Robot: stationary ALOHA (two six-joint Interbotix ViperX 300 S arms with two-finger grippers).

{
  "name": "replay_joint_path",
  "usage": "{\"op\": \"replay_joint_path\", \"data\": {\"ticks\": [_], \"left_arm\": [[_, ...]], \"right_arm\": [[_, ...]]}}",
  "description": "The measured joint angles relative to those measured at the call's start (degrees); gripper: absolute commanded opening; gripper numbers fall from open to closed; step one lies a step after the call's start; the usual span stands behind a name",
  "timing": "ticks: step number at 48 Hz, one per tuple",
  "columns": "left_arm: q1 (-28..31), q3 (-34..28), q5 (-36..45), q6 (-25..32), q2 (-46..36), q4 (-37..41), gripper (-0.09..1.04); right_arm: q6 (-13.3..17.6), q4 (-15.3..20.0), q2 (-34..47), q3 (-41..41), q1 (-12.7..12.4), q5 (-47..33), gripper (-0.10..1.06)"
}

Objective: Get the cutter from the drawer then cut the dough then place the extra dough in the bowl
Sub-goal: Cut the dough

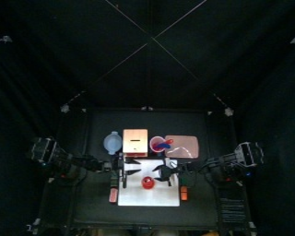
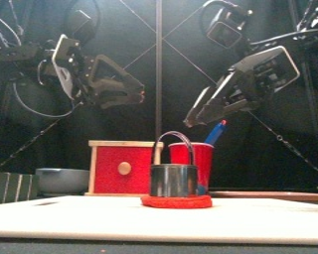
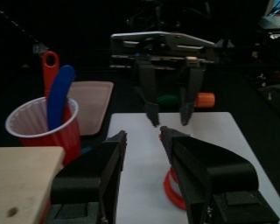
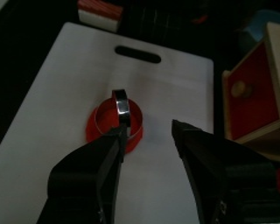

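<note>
Shiny round metal cutter (image 2: 174,180) is sitting on flat red dough (image 2: 175,201); left gripper (image 3: 140,136) and right gripper (image 4: 146,134) are hovering, jaws parted, empty.

a robot test booth in a lab. black curtains (image 1: 64,64) hang behind and to both sides of the white cutting board (image 1: 147,191), which lies on a small black table (image 1: 91,207). my left arm (image 1: 76,166) and right arm (image 1: 218,164), both black machine arms, flank the board. behind the board stand toys: a pale wooden box (image 2: 122,167) and a red cup (image 2: 198,164) of toy knives (image 3: 59,92).
</note>
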Motion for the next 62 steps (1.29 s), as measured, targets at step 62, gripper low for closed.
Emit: {"op": "replay_joint_path", "data": {"ticks": [62], "left_arm": [[-14.77,-12.04,-10.2,7.65,21.97,-28.39,0.78]], "right_arm": [[0.44,-1.93,15.91,2.02,-0.09,-24.87,0.82]]}}
